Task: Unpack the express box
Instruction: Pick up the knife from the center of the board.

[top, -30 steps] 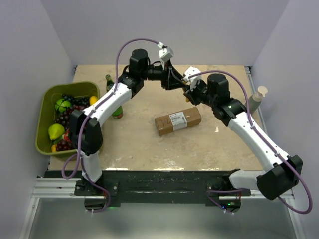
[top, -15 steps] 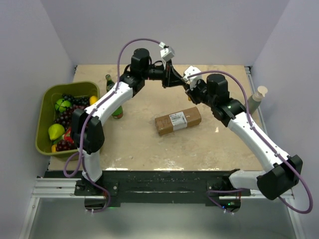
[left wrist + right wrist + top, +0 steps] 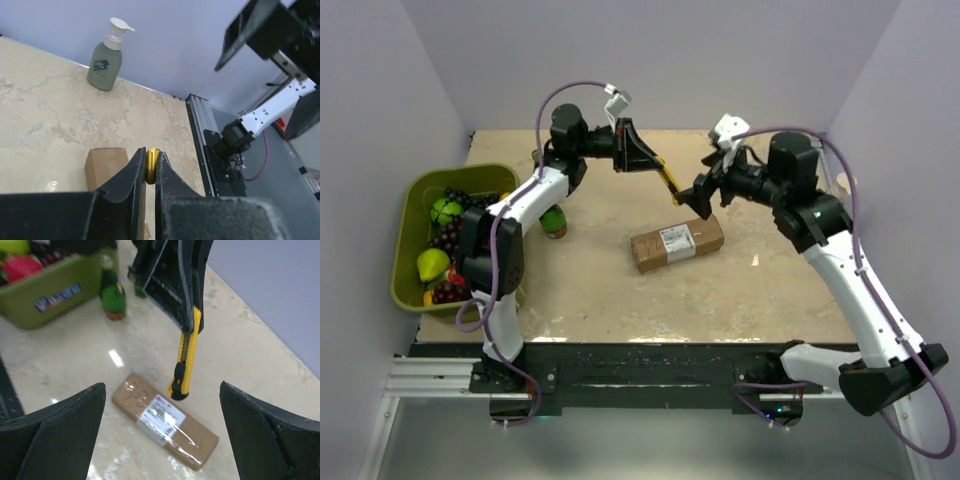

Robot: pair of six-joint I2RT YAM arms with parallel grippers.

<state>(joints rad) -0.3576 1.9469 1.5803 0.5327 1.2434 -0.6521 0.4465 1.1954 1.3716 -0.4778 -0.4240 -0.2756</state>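
I see my left tool (image 3: 150, 156) clamped tight on a slim yellow object (image 3: 151, 170). Just past its dark fingers (image 3: 131, 175), the brown end of a cardboard box (image 3: 104, 165) lies on the marbled tabletop (image 3: 45, 115). A grey-green pump bottle (image 3: 106, 62) stands upright by the far wall (image 3: 165, 40). The other arm (image 3: 272, 107) shows at the right.

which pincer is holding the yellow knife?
The left pincer: it is shut on one end of the yellow utility knife, which hangs down from it. The right pincer is spread wide open, with nothing in it.
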